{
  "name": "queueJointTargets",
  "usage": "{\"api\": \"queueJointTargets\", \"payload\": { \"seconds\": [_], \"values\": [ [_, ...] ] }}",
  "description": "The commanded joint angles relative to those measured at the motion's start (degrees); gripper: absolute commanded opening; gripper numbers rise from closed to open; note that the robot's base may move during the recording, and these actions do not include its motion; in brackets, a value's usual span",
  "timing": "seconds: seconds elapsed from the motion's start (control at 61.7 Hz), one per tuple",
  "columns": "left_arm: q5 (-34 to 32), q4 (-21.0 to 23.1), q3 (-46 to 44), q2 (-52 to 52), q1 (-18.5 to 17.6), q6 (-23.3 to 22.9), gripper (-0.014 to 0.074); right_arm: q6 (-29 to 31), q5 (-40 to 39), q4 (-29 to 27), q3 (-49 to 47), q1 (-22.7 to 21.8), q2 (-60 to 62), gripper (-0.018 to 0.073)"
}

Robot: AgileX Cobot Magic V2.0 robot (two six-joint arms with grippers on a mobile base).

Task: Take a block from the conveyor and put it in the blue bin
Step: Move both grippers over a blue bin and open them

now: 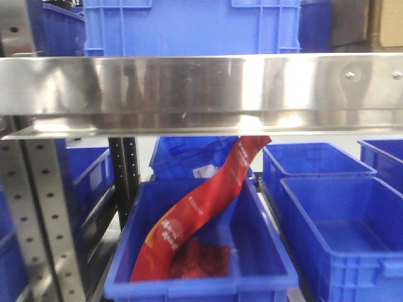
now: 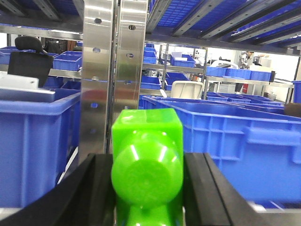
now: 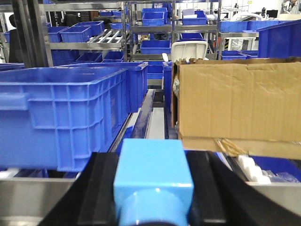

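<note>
Standing by the racks, I'd say the grabbing half is not done and the placing half is not either. The left gripper (image 2: 147,160) has a green tip of its own and holds no block. The right gripper (image 3: 153,162) has a light blue tip of its own and holds no block either. Both grippers are held up in the air, facing the shelving. Neither one is resting on any surface.

The conveyor does not show in any view, and no block is being carried. What is left is the grab and the drop. A big blue bin (image 2: 244,141) stands ahead and to the right of the green tip, with its rim at about the tip's height. In the right wrist view, a wide blue bin (image 3: 61,113) sits ahead to the left, beside a cardboard box (image 3: 240,99). Neither gripper is over an opening yet (and with so many blue bins about, I cannot tell which one is meant).

In the front view, a steel shelf edge (image 1: 201,82) crosses the frame. Below it, a front bin (image 1: 195,286) holds a red pouch (image 1: 201,207) leaning up against its back wall. I see no block in that bin or in the bins beside it.
</note>
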State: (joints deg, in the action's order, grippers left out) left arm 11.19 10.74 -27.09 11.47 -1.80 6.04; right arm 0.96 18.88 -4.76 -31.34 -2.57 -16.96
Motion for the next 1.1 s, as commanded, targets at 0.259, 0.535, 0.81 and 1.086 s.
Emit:
{"api": "queueJointTargets", "payload": {
  "seconds": [0.259,0.535,0.81,1.086],
  "values": [
    [-1.09,0.19,-0.01,-0.33,-0.09,-0.12,-0.0111,0.22,-1.35,-0.07,0.05,-0.01,0.23,-0.0167],
    [-1.09,0.19,-0.01,-0.33,-0.09,-0.12,-0.0111,0.22,-1.35,-0.07,0.05,-0.01,0.23,-0.0167],
    [-1.09,0.19,-0.01,-0.33,-0.09,-0.12,-0.0111,0.22,-1.35,-0.07,0.05,-0.01,0.23,-0.0167],
    [-1.09,0.19,-0.01,-0.33,-0.09,-0.12,-0.0111,0.22,-1.35,-0.07,0.05,-0.01,0.23,-0.0167]
  ]
}}
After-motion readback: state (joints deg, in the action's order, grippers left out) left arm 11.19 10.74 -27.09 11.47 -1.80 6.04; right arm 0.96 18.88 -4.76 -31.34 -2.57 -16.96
